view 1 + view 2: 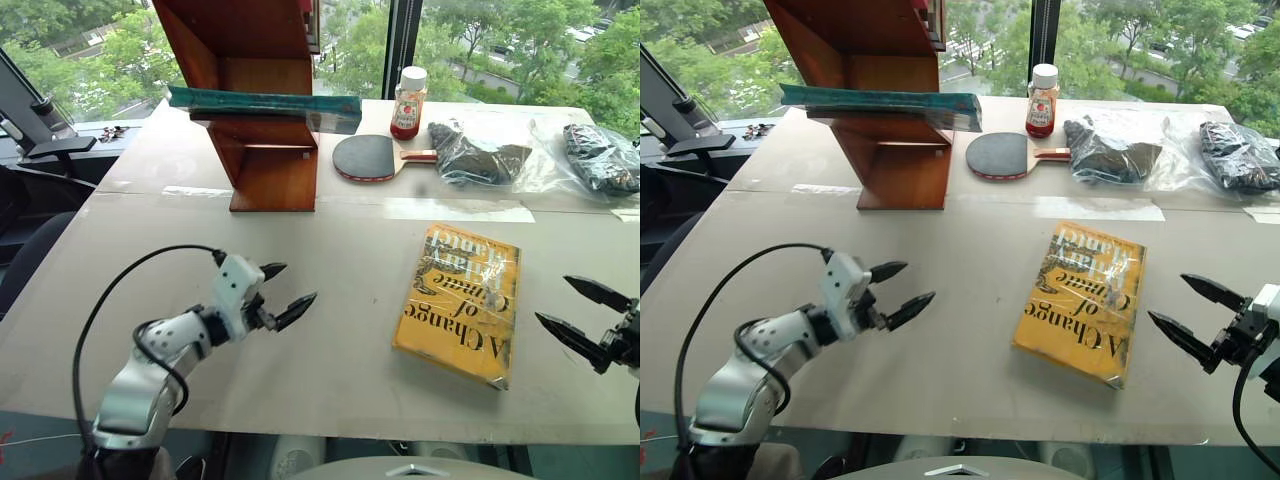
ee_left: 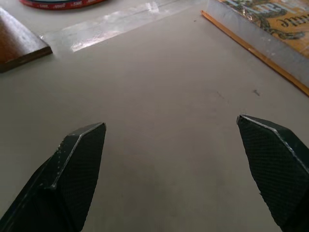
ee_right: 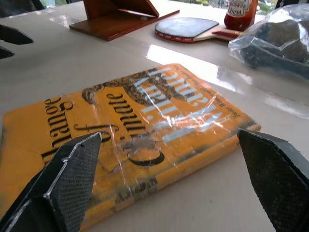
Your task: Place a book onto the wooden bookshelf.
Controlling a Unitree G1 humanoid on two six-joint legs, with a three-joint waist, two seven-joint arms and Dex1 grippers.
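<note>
The teal-green book (image 1: 262,102) in its clear wrap lies flat on a shelf of the reddish-brown wooden bookshelf (image 1: 262,150) at the back left of the table, sticking out on both sides. My left gripper (image 1: 283,292) hovers open and empty over the table's front left, well away from the shelf. At the front right edge my right gripper (image 1: 582,309) is open too, just right of the yellow book (image 1: 462,300), which also lies between its fingers (image 3: 67,179) in the right wrist view.
A black table-tennis paddle (image 1: 366,157), a ketchup bottle (image 1: 408,102) and two clear bags of dark items (image 1: 480,150) (image 1: 600,155) line the back of the table. Bare tabletop (image 2: 159,111) lies ahead of the left gripper.
</note>
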